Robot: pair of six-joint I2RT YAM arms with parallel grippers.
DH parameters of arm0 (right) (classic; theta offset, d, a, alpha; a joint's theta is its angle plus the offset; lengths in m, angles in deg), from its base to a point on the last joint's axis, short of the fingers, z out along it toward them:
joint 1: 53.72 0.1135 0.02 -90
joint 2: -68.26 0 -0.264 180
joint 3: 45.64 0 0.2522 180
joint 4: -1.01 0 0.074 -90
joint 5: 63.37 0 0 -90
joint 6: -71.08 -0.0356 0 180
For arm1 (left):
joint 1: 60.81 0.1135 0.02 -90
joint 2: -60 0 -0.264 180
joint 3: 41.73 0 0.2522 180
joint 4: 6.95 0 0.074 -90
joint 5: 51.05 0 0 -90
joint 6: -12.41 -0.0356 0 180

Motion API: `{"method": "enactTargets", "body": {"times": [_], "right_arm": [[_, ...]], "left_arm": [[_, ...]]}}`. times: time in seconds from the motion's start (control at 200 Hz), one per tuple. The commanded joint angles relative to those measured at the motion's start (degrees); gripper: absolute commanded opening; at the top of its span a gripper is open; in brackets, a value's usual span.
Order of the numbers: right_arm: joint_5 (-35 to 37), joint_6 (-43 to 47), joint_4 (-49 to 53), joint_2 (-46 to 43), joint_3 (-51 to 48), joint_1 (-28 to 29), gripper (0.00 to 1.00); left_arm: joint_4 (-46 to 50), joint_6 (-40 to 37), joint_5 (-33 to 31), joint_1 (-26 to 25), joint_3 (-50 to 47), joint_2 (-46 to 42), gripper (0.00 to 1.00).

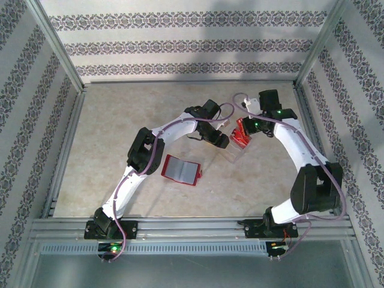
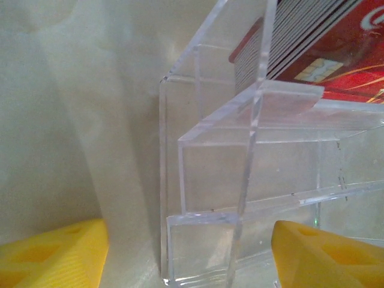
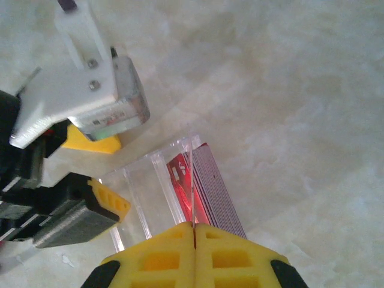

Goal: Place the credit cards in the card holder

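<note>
- The credit cards [image 1: 241, 137] are a tight stack of thin, glossy red cards standing on edge in a clear plastic tray [image 1: 235, 153]. The tray sits on the desk [image 1: 120, 120] a little right of its middle, well away from every edge.
- In the left wrist view the stack [image 2: 336, 48] shows a striped pack of card edges and a red face with a gold chip and pale swirling lines. It fills one compartment behind a clear divider of the tray [image 2: 210, 174].
- The card holder [image 1: 180, 170] is a small red wallet lying open and flat near the desk's middle, closer to the near edge than the tray. Its grey inner sleeves face up, and it lies apart from the tray.
- The left gripper [image 2: 189, 255] is released, its yellow fingers spread wide on either side of the tray's end.
- The right gripper [image 3: 194, 231] is clenched just above the cards [image 3: 213, 186]. A thin red line shows in the seam between its fingers, but I cannot tell whether a card is pinched.
</note>
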Motion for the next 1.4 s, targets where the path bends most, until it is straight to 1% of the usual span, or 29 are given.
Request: {"method": "enactTargets", "body": {"times": [0.0,0.105,0.195,0.295,0.4,0.5,0.55,0.605,0.69,0.8,0.855,0.979,1.094,1.214,1.274,1.334,1.394], "right_arm": [[-3.8,-3.2,-0.3,-4.1,0.1,-1.2,0.00],[-7.0,-7.0,-0.6,-7.2,0.2,-2.3,0.00],[-11.8,-13.2,-1.3,-9.9,-0.3,-4.0,0.00],[-16.7,-21.8,-2.8,-12.0,-1.2,-5.4,0.00],[-22.9,-30.9,-5.4,-13.1,-3.0,-6.0,0.00],[-29.1,-41.1,-13.0,-14.8,-7.8,-6.0,0.00],[-32.0,-46.6,-20.2,-16.0,-12.1,-5.7,0.00],[-33.5,-52.9,-28.3,-17.5,-16.4,-4.8,0.00],[-34.2,-60.5,-38.4,-19.0,-22.0,-2.4,0.00],[-34.2,-66.6,-48.3,-19.5,-26.4,1.9,0.00],[-34.1,-68.7,-52.4,-19.6,-28.1,3.7,0.00],[-32.2,-73.5,-60.5,-19.7,-31.6,7.8,0.00],[-31.8,-73.6,-62.7,-19.7,-32.1,11.7,0.00],[-30.5,-74.5,-65.0,-19.5,-32.8,14.7,0.00],[-30.3,-75.3,-66.8,-19.4,-33.3,15.6,0.00],[-30.3,-75.2,-66.9,-19.4,-33.1,16.0,0.00],[-30.2,-75.2,-66.8,-19.4,-33.1,16.2,0.00]], "left_arm": [[3.9,-0.8,-0.3,-0.9,-0.6,-5.4,0.75],[4.1,-0.5,0.3,-0.7,-0.6,-8.6,0.77],[4.2,-1.0,0.7,-0.5,-2.4,-12.9,0.79],[3.7,-1.0,2.3,0.6,-6.4,-19.0,0.80],[2.2,-0.7,3.7,2.7,-13.6,-26.6,0.80],[0.0,-1.1,5.8,5.4,-21.7,-34.7,0.80],[-1.9,-0.7,8.3,7.1,-25.9,-38.6,0.79],[-4.9,0.4,11.2,9.3,-30.8,-42.7,0.79],[-11.1,2.9,14.8,12.4,-38.9,-48.7,0.78],[-19.5,8.7,20.5,15.8,-47.2,-53.8,0.77],[-25.0,12.3,23.8,16.3,-51.0,-55.4,0.76],[-32.0,14.5,29.5,16.2,-55.8,-57.5,0.75],[-37.0,17.4,30.7,16.2,-58.2,-57.4,0.74],[-45.2,25.5,33.1,16.2,-59.7,-55.6,0.68],[-46.5,26.2,33.3,16.1,-60.0,-55.0,0.65],[-46.9,26.1,33.7,15.8,-60.1,-54.7,0.62],[-49.2,27.6,34.9,15.6,-60.5,-54.7,0.59]]}}
